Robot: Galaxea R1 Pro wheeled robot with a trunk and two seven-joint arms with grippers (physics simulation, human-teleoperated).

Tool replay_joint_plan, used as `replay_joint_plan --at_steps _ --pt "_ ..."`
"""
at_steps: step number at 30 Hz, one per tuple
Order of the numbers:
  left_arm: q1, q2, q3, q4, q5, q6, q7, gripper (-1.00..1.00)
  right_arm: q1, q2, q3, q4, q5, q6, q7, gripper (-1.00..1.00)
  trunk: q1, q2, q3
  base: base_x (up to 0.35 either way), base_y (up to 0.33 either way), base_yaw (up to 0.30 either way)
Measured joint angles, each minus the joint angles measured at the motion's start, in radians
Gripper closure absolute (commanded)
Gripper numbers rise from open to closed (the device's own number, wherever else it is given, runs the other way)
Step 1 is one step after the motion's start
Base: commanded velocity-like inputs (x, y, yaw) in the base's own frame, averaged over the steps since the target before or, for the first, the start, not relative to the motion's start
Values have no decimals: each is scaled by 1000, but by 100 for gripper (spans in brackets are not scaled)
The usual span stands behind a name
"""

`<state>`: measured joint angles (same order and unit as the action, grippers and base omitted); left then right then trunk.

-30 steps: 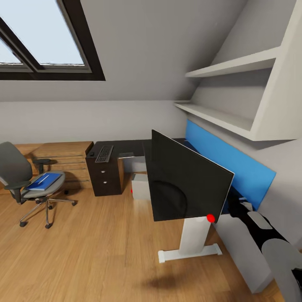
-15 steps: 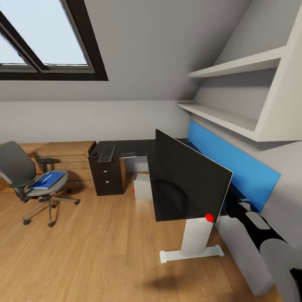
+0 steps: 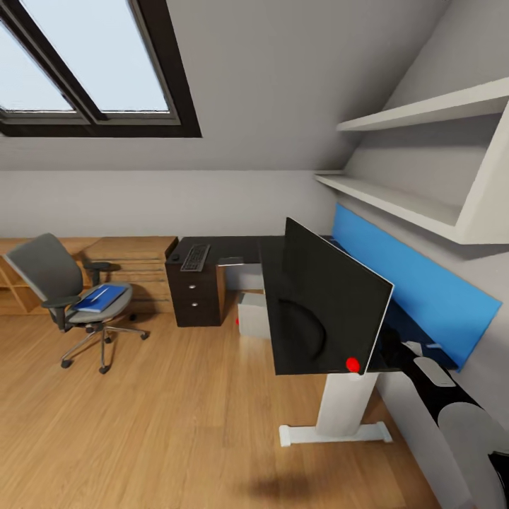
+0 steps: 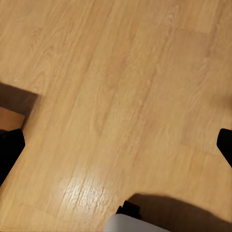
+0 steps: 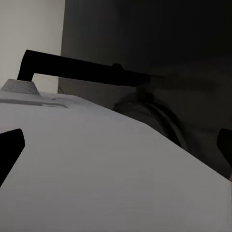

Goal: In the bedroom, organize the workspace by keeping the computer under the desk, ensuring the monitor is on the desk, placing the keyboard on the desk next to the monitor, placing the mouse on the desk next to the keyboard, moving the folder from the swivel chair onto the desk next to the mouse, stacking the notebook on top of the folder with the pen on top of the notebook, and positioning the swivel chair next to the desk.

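One big black monitor (image 3: pixel 329 300) w/ red light; both pincers wide apart, nothing between.

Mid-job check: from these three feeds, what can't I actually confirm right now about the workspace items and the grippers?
- Computer: head view, mostly hidden behind the monitor.
- Right gripper: head view, hidden behind the monitor; right wrist view shows that it is open.
- Notebook and pen on the folder, on the swivel chair: too small to separate.
- Mouse near the keyboard: too small to confirm.
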<state>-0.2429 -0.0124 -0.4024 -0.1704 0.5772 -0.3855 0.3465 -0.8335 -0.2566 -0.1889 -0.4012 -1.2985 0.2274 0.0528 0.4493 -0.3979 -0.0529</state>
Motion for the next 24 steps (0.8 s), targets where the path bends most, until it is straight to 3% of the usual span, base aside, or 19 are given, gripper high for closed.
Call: replay_joint_plan --at_steps 14,24 --pt "0 0 0 0 -1 0 0 -100 0 0 -1 0 2 0 0 -100 0 0 0 -116 0 1" --pt "0 0 0 0 0 -2 0 -100 0 0 0 2 4 0 0 -100 0 0 0 -40 109 0"
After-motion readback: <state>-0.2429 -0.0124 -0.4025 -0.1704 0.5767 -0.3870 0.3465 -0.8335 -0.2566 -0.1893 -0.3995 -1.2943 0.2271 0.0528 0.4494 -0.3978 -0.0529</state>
